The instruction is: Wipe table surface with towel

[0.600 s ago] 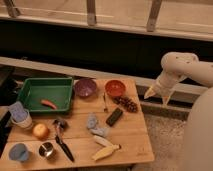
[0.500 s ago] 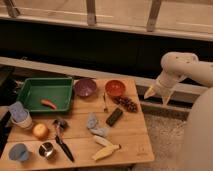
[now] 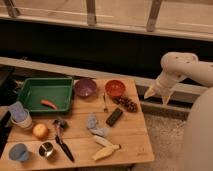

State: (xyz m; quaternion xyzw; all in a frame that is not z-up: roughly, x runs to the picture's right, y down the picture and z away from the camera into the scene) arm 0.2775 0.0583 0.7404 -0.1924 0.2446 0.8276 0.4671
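Note:
A small crumpled grey-blue towel (image 3: 96,125) lies on the wooden table (image 3: 132,142), right of centre, next to a dark rectangular block (image 3: 114,116). My gripper (image 3: 157,96) hangs at the end of the white arm, off the table's right edge and level with the red bowl (image 3: 115,88). It is well to the right of the towel and holds nothing that I can see.
A green tray (image 3: 30,90) with an orange item stands at the back left, beside a purple bowl (image 3: 85,87). A fork, a pine-cone-like cluster (image 3: 128,103), a banana (image 3: 105,150), a dark tool, an orange, cups and a tin lie around the table.

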